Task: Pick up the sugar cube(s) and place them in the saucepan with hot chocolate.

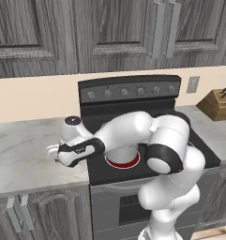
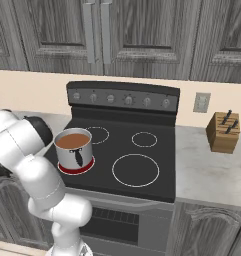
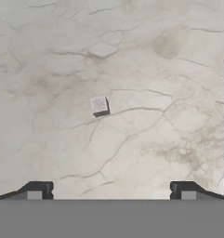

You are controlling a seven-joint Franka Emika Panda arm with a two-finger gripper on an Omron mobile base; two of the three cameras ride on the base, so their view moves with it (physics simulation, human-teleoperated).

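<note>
Marble-veined pale counter (image 3: 169, 56) carries one small whitish sugar cube (image 3: 99, 106), alone, left of the black stove (image 2: 157, 187). Two-finger gripper (image 3: 111, 190) hangs above it, jaws spread wide, nothing held. To grab it well: centre the cube between the fingertips, drop straight down, close gently since it is tiny. Arm reaches low and leftward from the base, hand pointing down at the counter. Shiny steel saucepan of reddish-brown hot chocolate (image 2: 74, 148) sits on the front-left burner.
</note>
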